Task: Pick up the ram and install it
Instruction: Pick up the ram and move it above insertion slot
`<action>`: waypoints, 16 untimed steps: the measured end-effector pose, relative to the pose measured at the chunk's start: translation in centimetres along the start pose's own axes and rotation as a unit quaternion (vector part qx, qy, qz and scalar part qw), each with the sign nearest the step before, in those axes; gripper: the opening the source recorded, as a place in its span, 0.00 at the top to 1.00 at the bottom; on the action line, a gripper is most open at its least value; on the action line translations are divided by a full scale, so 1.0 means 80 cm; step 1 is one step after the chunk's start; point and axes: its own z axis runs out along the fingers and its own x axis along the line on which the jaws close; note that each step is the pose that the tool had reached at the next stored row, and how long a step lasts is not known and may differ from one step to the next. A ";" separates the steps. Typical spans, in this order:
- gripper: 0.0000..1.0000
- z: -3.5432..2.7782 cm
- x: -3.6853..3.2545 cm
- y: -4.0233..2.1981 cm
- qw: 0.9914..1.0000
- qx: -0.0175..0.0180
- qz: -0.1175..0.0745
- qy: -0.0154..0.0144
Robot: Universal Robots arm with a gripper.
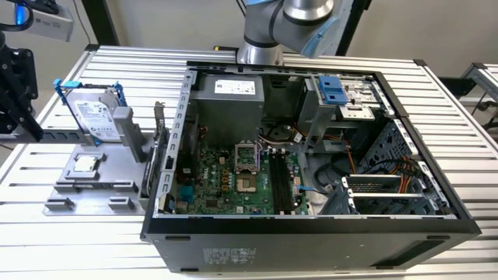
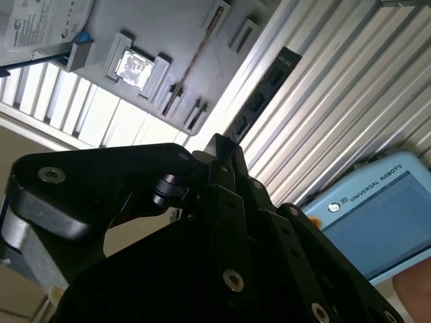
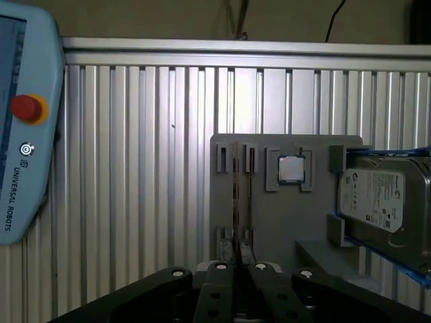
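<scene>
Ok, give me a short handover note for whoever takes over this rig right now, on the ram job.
The pincer is up clear of the grey holder and carries the ram, shut on it.
Another ram stick stands on edge in the grey holder, beside the processor chip. The holder sits on the table, at the exterior view's left of the open computer case.
Done: the pick-up. The ram is picked up, and the motherboard's black slots look empty.
Left: carrying the ram to the motherboard and seating it.
</scene>
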 end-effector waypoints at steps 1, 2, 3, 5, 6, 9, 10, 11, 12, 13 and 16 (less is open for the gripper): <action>1.00 -0.0020 0.0000 0.0001 1.000 0.000 0.000 0.000; 1.00 -0.0040 -0.0001 0.0001 1.000 0.000 0.000 0.000; 1.00 -0.0059 -0.0001 0.0002 1.000 0.000 0.000 0.000; 1.00 -0.0095 -0.0002 0.0003 1.000 0.000 0.000 0.000; 1.00 -0.0112 -0.0003 0.0003 1.000 0.000 0.000 0.000; 1.00 -0.0159 -0.0004 0.0005 1.000 0.000 0.000 0.000; 1.00 -0.0174 -0.0004 0.0005 1.000 0.000 0.000 0.000; 1.00 -0.0188 -0.0005 0.0005 1.000 0.000 0.000 0.000; 1.00 -0.0195 -0.0004 0.0006 1.000 0.000 0.000 0.000; 1.00 -0.0195 -0.0005 0.0006 1.000 0.000 0.000 0.000; 1.00 -0.0196 -0.0005 0.0006 1.000 0.000 0.000 0.000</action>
